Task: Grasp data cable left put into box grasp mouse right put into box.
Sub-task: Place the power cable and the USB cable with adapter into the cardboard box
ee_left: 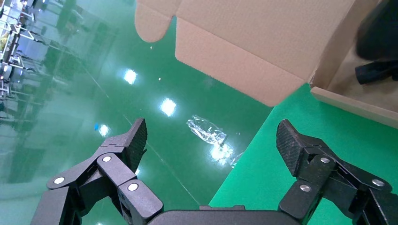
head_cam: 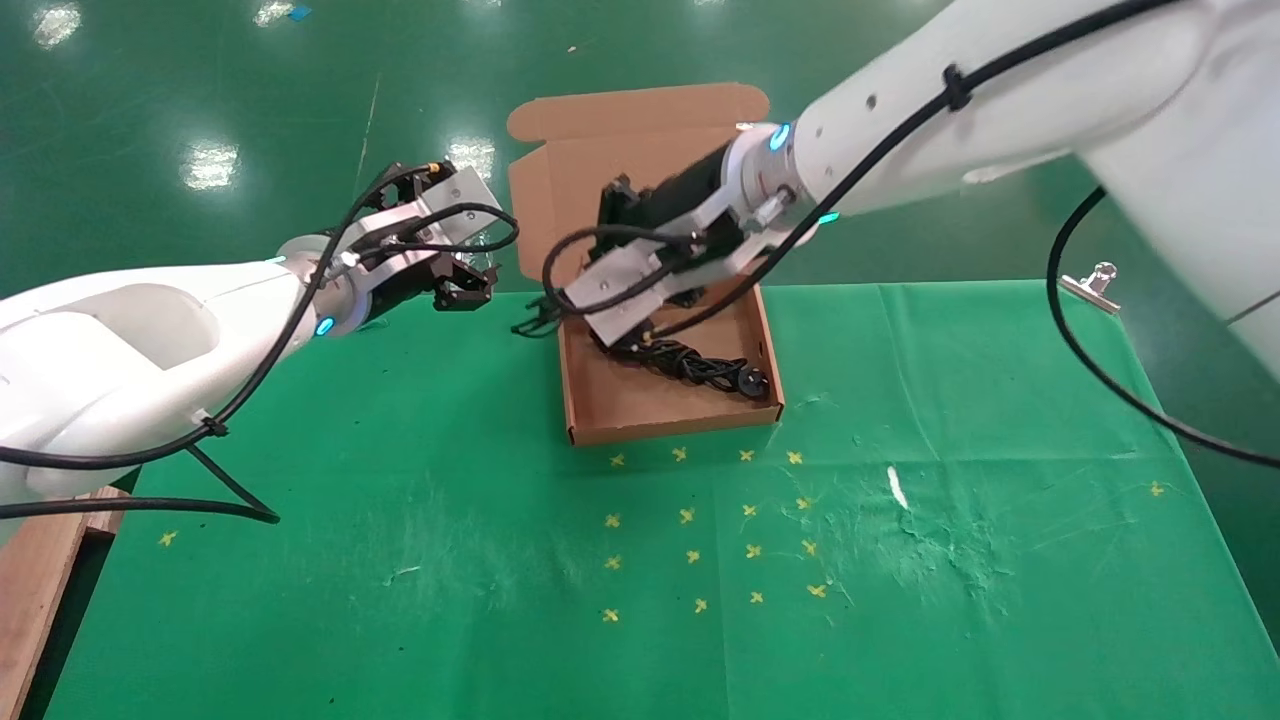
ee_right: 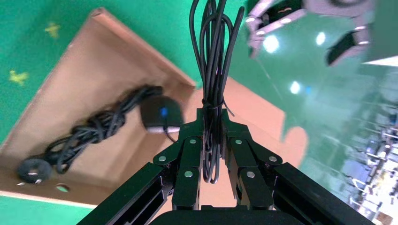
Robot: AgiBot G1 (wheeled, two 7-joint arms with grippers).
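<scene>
The brown box [head_cam: 670, 425] stands open at the table's far middle, lid flap up behind it. The data cable [head_cam: 700, 368] lies bundled on the box floor, also in the right wrist view [ee_right: 94, 131], its plug [ee_right: 32, 169] at one end. My right gripper [head_cam: 560, 315] is over the box's left wall. It is shut [ee_right: 212, 117] on the mouse's thin bundled cord [ee_right: 211, 56]. The mouse [ee_right: 161, 114] is inside the box beside the data cable. I cannot tell if it touches the floor. My left gripper [head_cam: 465, 285] is open [ee_left: 211, 136] and empty, left of the box.
Yellow cross marks [head_cam: 700, 520] dot the green cloth in front of the box. A metal clip [head_cam: 1090, 280] sits at the table's far right edge. A wooden board [head_cam: 40, 580] lies at the near left. A clear plastic wrapper [ee_left: 206, 130] lies on the floor beyond the table.
</scene>
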